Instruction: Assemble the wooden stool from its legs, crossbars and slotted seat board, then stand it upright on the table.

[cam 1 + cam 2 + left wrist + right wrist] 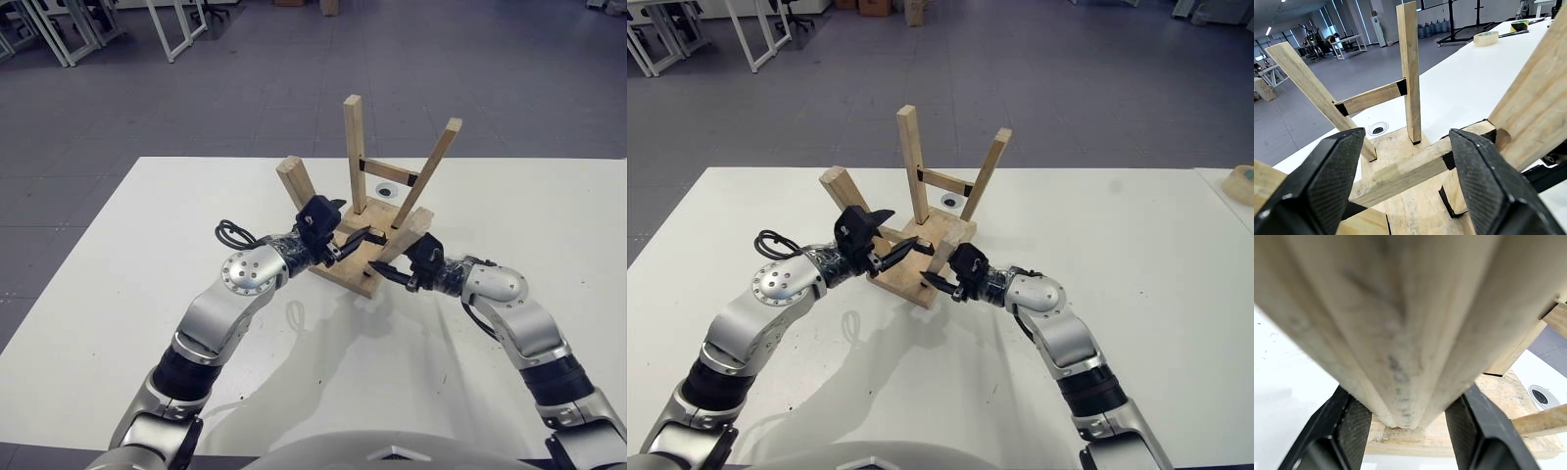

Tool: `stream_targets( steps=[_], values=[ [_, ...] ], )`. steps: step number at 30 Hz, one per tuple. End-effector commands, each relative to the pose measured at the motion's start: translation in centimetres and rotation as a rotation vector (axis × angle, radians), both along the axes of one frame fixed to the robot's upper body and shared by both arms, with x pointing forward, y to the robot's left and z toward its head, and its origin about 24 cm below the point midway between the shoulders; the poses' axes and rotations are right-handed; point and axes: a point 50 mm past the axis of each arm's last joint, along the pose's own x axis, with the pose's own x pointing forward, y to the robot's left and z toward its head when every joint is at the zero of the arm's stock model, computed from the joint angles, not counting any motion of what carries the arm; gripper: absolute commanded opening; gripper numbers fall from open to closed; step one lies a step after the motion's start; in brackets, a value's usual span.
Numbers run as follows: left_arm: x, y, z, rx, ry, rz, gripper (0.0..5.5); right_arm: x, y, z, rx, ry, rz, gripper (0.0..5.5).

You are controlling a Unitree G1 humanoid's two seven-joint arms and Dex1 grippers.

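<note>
**Left gripper** (1405, 141): fingers spread wide. The near crossbar (1400, 172) runs across behind both fingers. The bar is not between them, so nothing is pinched.

**Right gripper** (1408, 404): fingers pressed against the near right leg (1400, 308), one on each side. The grip sits low on the leg, just above the point where it meets the seat board (1498, 396).

**Left arm:** enters from the near left with the elbow bent. The forearm runs forward and inward, and the wrist is above the near left part of the board.

**Right arm:** enters from the near right with the elbow bent outward. The forearm points inward, toward the left arm, low over the table (118, 255). The two grippers face each other across the near edge of the board, close but apart.

**Stool** (372, 215): upside down near the middle of the table, toward the far edge.
- The seat board lies flat on the table, one corner toward the robot.
- All four legs point up and splay outward.
- The two far legs (355, 147) (438, 162) stand tall. A second crossbar (390, 173) joins them partway up.
- The near left leg (294, 181) leans outward, just beside the left gripper.

**Table:** white. A round port (386, 193) is set in its surface just behind the stool.
</note>
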Motion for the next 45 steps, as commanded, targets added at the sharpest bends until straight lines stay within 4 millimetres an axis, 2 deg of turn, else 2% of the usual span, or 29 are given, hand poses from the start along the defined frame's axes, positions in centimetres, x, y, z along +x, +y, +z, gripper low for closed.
stream_targets(
  steps=[1, 5, 7, 10, 13, 17, 18, 23, 27, 29, 36, 38, 40, 45],
  values=[
    [0.3, -0.4, 1.5, -0.034, -0.071, 0.01, 3.17, -1.0, -1.6, -4.3, -0.135, 0.226, -0.079, 2.02],
    [0.4, -0.9, 3.5, -0.065, -0.147, -0.008, 3.17, -0.8, -1.9, -4.4, -0.16, 0.239, -0.079, 2.02],
    [0.8, -1.0, 3.8, -0.029, -0.168, -0.003, 3.17, -0.7, -1.8, -4.3, -0.165, 0.244, -0.079, 2.02],
    [1.4, -1.2, 2.6, 0.069, -0.164, -0.012, 3.17, -0.8, -1.7, -4.4, -0.167, 0.252, -0.079, 2.02],
    [1.4, -1.6, 0.1, 0.231, -0.136, -0.032, 3.17, -0.8, -1.7, -4.3, -0.169, 0.253, -0.08, 2.02],
    [0.0, -2.3, -4.2, 0.437, -0.029, -0.063, 3.17, -0.7, -1.6, -4.4, -0.172, 0.254, -0.08, 2.02],
    [-0.2, -2.3, -4.8, 0.48, -0.017, -0.064, 3.17, -0.7, -1.7, -4.5, -0.176, 0.253, -0.082, 2.02],
    [-0.7, -1.9, -5.9, 0.628, -0.008, -0.075, 3.17, -1.3, -1.6, -5.4, -0.267, 0.257, -0.045, 2.02],
    [-1.1, -1.5, -5.6, 0.609, 0.004, -0.053, 3.17, -0.9, -1.5, -5.4, -0.405, 0.283, -0.013, 2.02],
    [-1.3, -0.7, -5.3, 0.608, 0.021, -0.033, 3.17, -0.9, -1.4, -6.2, -0.439, 0.335, -0.01, 2.02],
    [-2.0, 0.5, -8.6, 0.585, 0.207, -0.008, 3.17, -2.0, -3.6, -9.5, -0.494, 0.502, -0.118, 2.02],
    [-1.6, 0.8, -8.2, 0.547, 0.181, 0.053, 3.17, -2.2, -3.8, -9.6, -0.486, 0.513, -0.125, 2.02],
    [-0.7, 0.8, -6.7, 0.481, 0.08, 0.11, 3.17, -1.8, -3.6, -8.9, -0.45, 0.491, -0.142, 2.02],
    [0.9, 0.9, -0.7, 0.158, -0.33, 0.247, 3.17, 0.2, -2.7, -5.1, -0.314, 0.278, -0.202, 2.02]
  ],
)
